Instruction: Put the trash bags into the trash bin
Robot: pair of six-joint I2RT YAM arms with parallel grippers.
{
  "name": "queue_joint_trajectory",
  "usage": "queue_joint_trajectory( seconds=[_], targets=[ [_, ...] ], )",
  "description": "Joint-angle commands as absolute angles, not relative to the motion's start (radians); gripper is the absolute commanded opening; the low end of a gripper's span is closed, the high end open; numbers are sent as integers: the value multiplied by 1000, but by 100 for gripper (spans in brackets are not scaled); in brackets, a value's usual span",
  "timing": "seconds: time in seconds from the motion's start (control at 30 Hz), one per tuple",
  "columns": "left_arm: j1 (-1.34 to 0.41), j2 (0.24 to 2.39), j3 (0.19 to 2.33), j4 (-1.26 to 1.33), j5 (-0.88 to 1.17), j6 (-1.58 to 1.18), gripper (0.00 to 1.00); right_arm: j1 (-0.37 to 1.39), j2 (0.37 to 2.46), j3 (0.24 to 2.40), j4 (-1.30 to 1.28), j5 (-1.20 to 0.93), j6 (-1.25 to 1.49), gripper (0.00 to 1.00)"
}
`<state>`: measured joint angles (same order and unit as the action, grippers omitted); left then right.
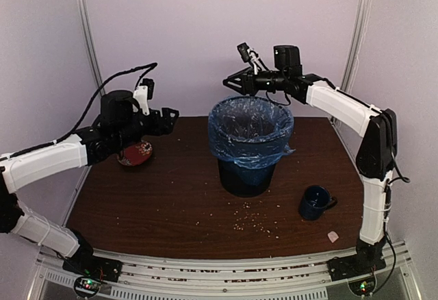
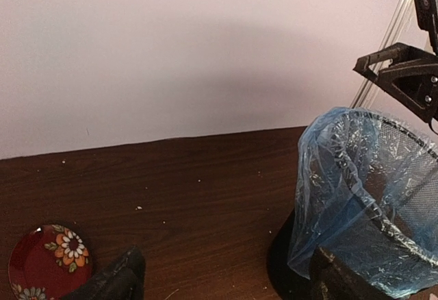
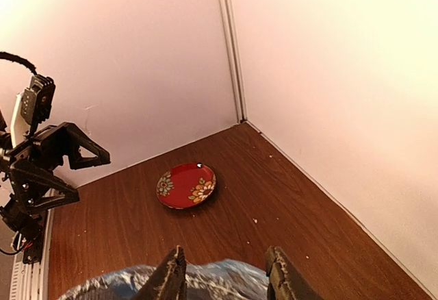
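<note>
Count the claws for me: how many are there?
2. The left black two-finger claw hovers left of the round black wire-mesh bin; the right black claw hangs high by its far rim.

The left arm (image 1: 48, 159) is extended rightward, well above the table. The left gripper (image 1: 171, 116) is held level, jaws spread wide. The right arm (image 1: 342, 105) is raised and folded at the elbow. The right gripper (image 1: 229, 83) is pointed left, jaws parted.

White-shelled left arm (image 1: 48, 159) and right arm (image 1: 342, 105); black joints; looping black cables; green base lights
</note>
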<state>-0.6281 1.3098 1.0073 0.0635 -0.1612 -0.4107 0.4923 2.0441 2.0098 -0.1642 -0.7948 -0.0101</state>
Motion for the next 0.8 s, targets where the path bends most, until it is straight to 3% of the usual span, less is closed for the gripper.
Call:
queue_joint_trajectory(
  seconds=[0.0, 0.17, 0.27, 0.53, 0.67, 0.77],
  targets=[
    [-622, 1330, 1116, -103, -178, -365, 93, 379, 1892, 1887, -118, -787, 43, 43],
    [-617, 1411, 1338, -402, -224, -281, 96, 249, 1718, 1664, -169, -598, -60, 46],
    [-617, 1423, 1381, -451, -293, -222, 97, 178, 1619, 1532, -179, -538, -48, 48],
    [-617, 1320, 1201, -331, -162, -113, 95, 111, 1283, 1129, -240, -687, -116, 49],
    [-631, 1221, 1013, -192, 114, -20, 82, 138, 1134, 918, -295, -782, -317, 48],
    [-753, 1155, 945, -127, 152, 81, 80, 155, 1066, 834, -324, -816, -470, 49]
  ],
)
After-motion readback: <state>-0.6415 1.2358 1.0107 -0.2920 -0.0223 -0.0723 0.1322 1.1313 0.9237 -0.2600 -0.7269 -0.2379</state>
